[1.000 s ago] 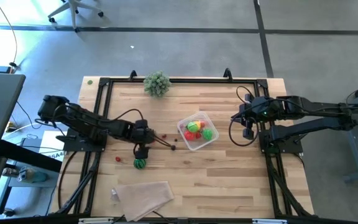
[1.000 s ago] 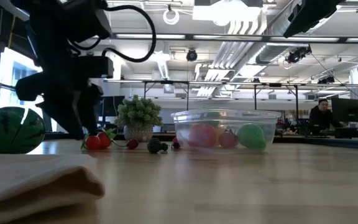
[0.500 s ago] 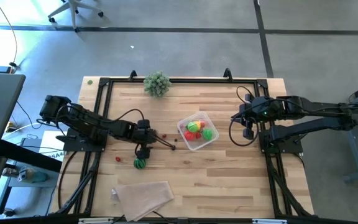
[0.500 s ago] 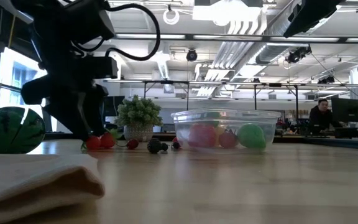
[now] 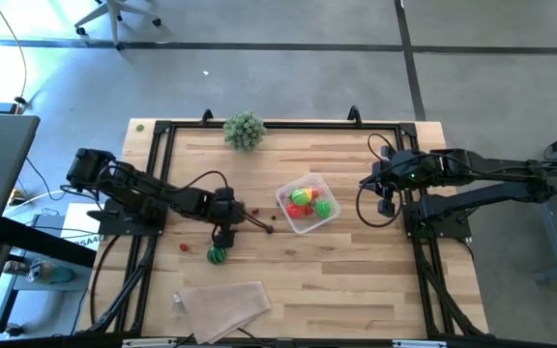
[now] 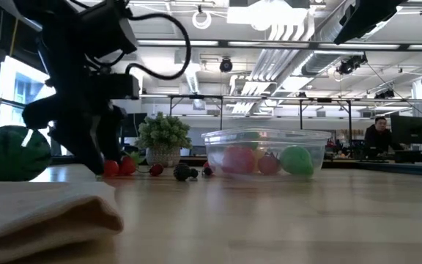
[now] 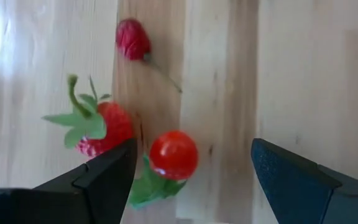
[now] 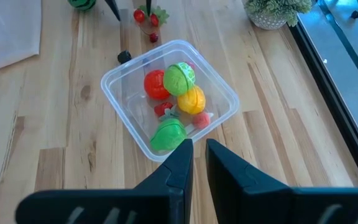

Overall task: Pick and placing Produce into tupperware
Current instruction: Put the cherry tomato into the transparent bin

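On the left of the wooden tabletop (image 5: 356,271) the left hand (image 5: 222,230) hangs low over a little cluster of loose produce, its two dark fingers (image 7: 98,180) spread wide apart and grasping nothing. Seen from its wrist, a small red tomato (image 7: 173,154) with green leaves sits between those fingers, closer to one of them; a strawberry (image 7: 104,129) lies just beside it, and a smaller dark red berry (image 7: 132,39) lies a bit farther on. Just below that hand, nearer the front edge, rests the striped green watermelon ball (image 5: 218,255), with a tiny red piece (image 5: 184,246) to its left. A folded beige cloth (image 5: 222,304) lies at the front edge, and a bushy grey-green plant (image 5: 245,130) stands at the back edge.

Toward the middle sits the clear tupperware (image 5: 329,189), set at an angle and holding red, yellow and green toy fruits (image 8: 179,79); a small dark piece (image 8: 124,56) lies just outside its wall.

On the right, the right hand (image 5: 387,201) waits above the tabletop, well apart from the tupperware, its fingers (image 8: 178,167) nearly together with only a thin gap and nothing between them.
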